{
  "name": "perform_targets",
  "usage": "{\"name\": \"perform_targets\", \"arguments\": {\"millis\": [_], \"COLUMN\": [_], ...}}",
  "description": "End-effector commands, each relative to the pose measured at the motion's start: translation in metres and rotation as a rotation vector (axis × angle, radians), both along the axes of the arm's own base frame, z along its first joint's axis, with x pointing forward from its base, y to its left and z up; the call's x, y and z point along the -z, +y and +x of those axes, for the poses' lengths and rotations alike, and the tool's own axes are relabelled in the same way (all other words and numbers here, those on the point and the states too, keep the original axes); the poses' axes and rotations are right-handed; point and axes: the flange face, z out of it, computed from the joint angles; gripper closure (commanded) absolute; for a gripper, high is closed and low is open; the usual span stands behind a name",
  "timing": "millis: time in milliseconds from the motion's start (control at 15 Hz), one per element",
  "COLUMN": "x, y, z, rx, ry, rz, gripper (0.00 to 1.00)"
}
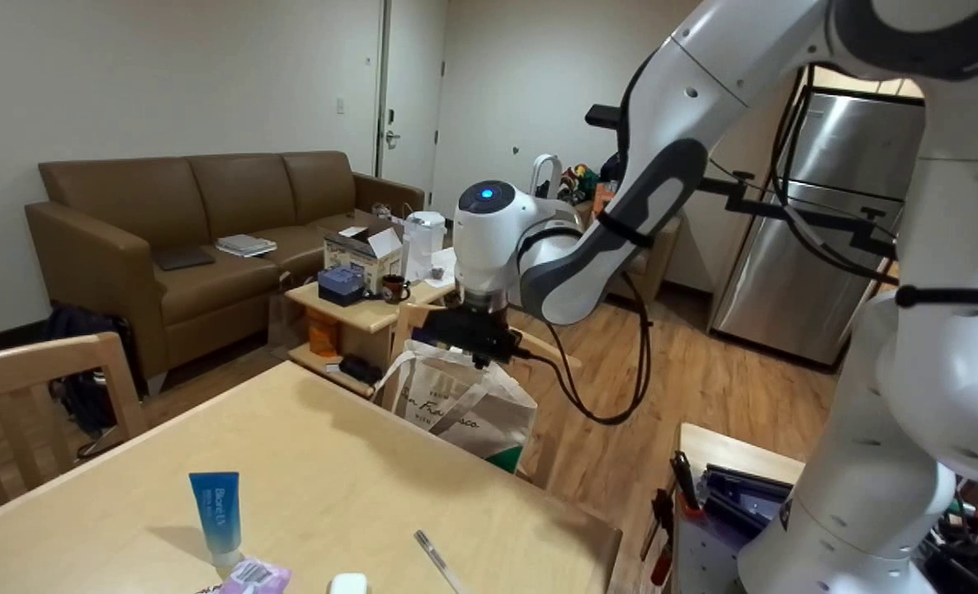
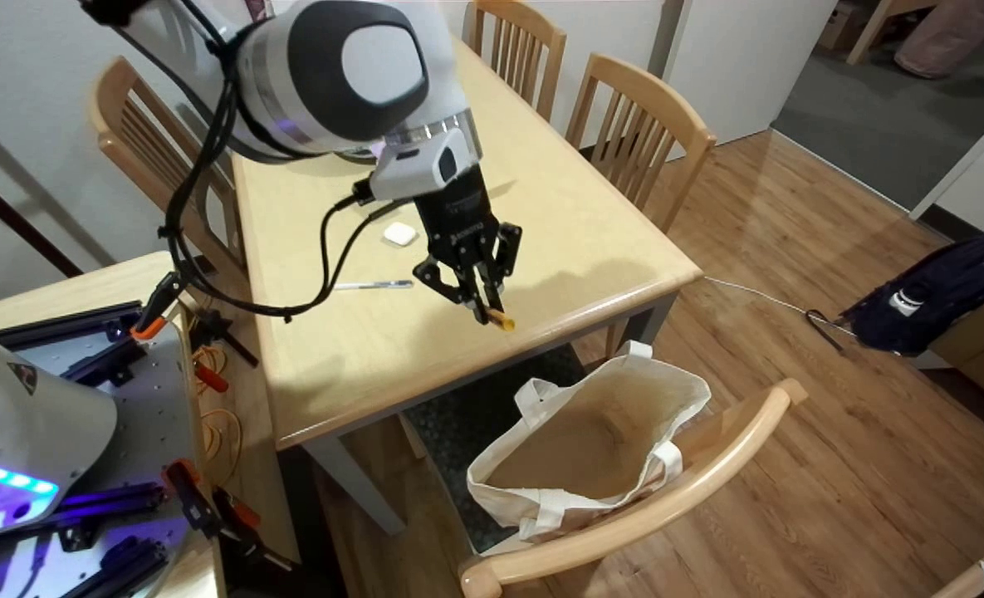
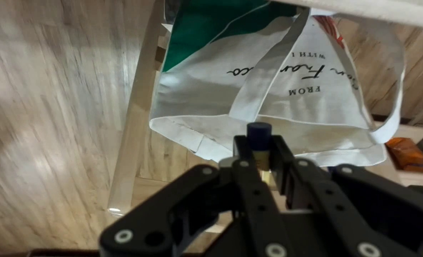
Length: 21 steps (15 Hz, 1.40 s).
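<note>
Closest in the wrist view, the black two-fingered claw (image 3: 259, 145) pinches a slim dark-blue-and-yellow cylinder (image 3: 259, 135), perhaps a marker. It hangs near a gaping white canvas tote bag (image 3: 204, 96) with black lettering, set between a pale wooden table (image 2: 558, 274) and a curved wooden chair back (image 2: 666, 508). On that table are an upright blue squeeze tube (image 1: 218, 516), a slim pen (image 2: 375, 285) and a white rounded case (image 2: 399, 233).
</note>
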Motion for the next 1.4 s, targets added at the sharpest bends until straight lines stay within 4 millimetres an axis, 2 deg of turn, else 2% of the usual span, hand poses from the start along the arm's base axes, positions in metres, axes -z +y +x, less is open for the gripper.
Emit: {"name": "perform_targets", "arguments": {"millis": [0,67,133,267,333,467,600,800,1000,1333], "x": [0.014,0.017,0.01,0.015,0.017,0.016,0.012,0.011,0.027,0.061], "y": [-0.057,-0.068,-0.054,-0.069,-0.062,-0.055,-0.056,-0.061,-0.075,-0.107], "z": [0.004,0.002,-0.002,-0.002,-0.005,0.001,0.017,0.03,0.03,0.014], "rx": [0.192,0.255,0.188,0.245,0.202,0.148,0.13,0.165,0.283,0.471], "ry": [-0.039,-0.041,-0.022,-0.026,0.005,-0.023,-0.078,-0.152,-0.167,-0.125], "rz": [0.079,0.102,0.061,0.076,0.081,0.027,-0.053,-0.043,-0.027,-0.009], "gripper": [0.96,0.96,0.82,0.82,0.95,0.95,0.95,0.95,0.95,0.95]}}
